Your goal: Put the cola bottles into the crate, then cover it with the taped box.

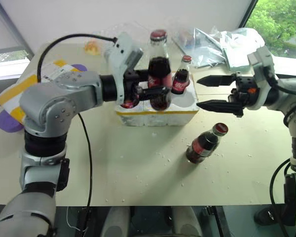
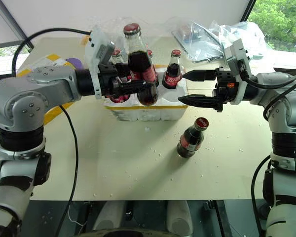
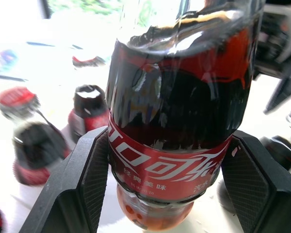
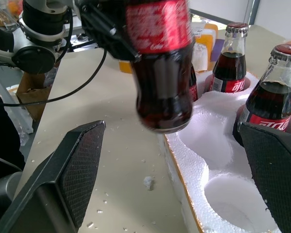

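One bottle (image 1: 159, 74) is clamped upright in the left tool (image 1: 155, 91), raised just above the crate (image 1: 158, 111). The right tool (image 1: 207, 92) hangs wide open and empty beside the crate. Another bottle (image 1: 204, 143) lies on the desk (image 1: 138, 168) near the crate.

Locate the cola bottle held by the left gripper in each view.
Left eye: held cola bottle upper centre, above the crate.
Right eye: upper centre-left.
Left wrist: centre, between the fingers.
Right wrist: upper centre.
Shared landmark: the crate.
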### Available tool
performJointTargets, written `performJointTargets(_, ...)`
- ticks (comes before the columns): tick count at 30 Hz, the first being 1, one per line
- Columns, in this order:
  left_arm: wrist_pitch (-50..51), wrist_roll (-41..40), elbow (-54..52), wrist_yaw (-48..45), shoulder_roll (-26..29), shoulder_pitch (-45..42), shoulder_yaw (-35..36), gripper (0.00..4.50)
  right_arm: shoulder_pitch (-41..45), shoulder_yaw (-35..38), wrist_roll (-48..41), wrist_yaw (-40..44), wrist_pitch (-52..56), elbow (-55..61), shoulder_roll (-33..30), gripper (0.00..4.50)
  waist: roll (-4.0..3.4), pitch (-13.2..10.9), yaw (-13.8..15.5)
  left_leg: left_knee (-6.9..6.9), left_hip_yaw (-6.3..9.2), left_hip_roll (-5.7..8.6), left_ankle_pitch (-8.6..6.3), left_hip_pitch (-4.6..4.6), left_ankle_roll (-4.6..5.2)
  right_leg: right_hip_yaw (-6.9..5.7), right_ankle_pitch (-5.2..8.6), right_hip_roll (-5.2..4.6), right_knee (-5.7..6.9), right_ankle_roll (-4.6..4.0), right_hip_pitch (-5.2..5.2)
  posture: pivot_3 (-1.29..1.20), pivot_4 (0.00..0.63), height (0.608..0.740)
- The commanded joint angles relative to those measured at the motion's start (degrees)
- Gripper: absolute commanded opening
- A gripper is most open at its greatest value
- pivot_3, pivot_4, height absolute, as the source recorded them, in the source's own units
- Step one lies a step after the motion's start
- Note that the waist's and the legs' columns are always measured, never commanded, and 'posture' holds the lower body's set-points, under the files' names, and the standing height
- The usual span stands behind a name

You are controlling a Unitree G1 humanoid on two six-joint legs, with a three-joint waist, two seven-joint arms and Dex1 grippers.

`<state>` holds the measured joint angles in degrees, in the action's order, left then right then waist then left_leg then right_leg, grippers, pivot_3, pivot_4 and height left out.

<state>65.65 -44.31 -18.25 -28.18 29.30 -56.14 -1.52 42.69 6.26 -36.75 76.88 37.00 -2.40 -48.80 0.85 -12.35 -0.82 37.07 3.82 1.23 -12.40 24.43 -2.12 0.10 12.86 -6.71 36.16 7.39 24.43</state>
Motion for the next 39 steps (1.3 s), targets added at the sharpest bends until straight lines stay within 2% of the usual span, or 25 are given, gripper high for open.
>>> performJointTargets(1,-1.36,3.31,1.7,4.11,-2.75,-3.46,0.12,2.76,1.1,1.43,-0.04,-0.09,-1.33,0.9,-0.99,4.5,0.0,0.0,0.05,0.0,0.0,0.0,0.0,0.0,0.0,0.0,0.0,0.0,0.01,0.0,0.0,0.0,0.15,0.737)
performJointTargets(6,-1.28,7.3,4.34,5.81,-4.8,-4.31,-2.29,2.76,1.72,1.43,0.34,-0.41,-1.75,0.37,-0.92,4.5,0.0,0.0,-0.02,0.0,0.0,0.01,0.0,0.0,0.0,0.0,0.0,0.0,0.0,0.0,0.0,0.0,0.15,0.737)
performJointTargets(19,-4.6,13.21,10.99,2.7,-8.35,-3.65,-5.75,2.76,0.76,1.7,0.03,-2.6,-1.36,1.2,-0.6,4.5,-0.01,0.01,0.1,0.02,-0.01,0.02,0.0,-0.02,-0.01,0.0,0.0,0.0,0.0,0.0,-0.04,0.0,0.15,0.737)
performJointTargets(27,-2.92,13.58,7.83,-0.56,-7.07,-3.35,-6.95,2.76,0.27,2.14,-0.26,-3.73,-1.3,1.22,-0.62,4.5,-0.02,0.02,0.08,0.03,0.0,0.02,0.0,-0.06,-0.01,0.0,0.0,-0.01,0.0,0.0,-0.1,0.0,0.15,0.737)
performJointTargets(35,1.88,10.75,2.06,-2.16,-4.05,-3.06,-3.85,2.76,-0.31,2.32,-0.26,-4.32,-1.65,1.17,-0.61,4.5,-0.02,0.02,0.04,0.02,0.01,0.02,0.0,-0.05,0.0,0.0,0.0,0.0,-0.01,0.01,-0.09,0.0,0.15,0.737)
performJointTargets(39,3.14,9.1,-0.87,-1.22,-4.8,-2.65,-1.59,2.76,-0.61,2.45,-0.33,-4.32,-1.78,0.95,-0.66,4.5,-0.02,0.02,0.04,0.02,0.01,0.02,0.0,-0.05,0.0,0.0,0.0,-0.01,-0.01,0.01,-0.09,0.0,0.15,0.737)
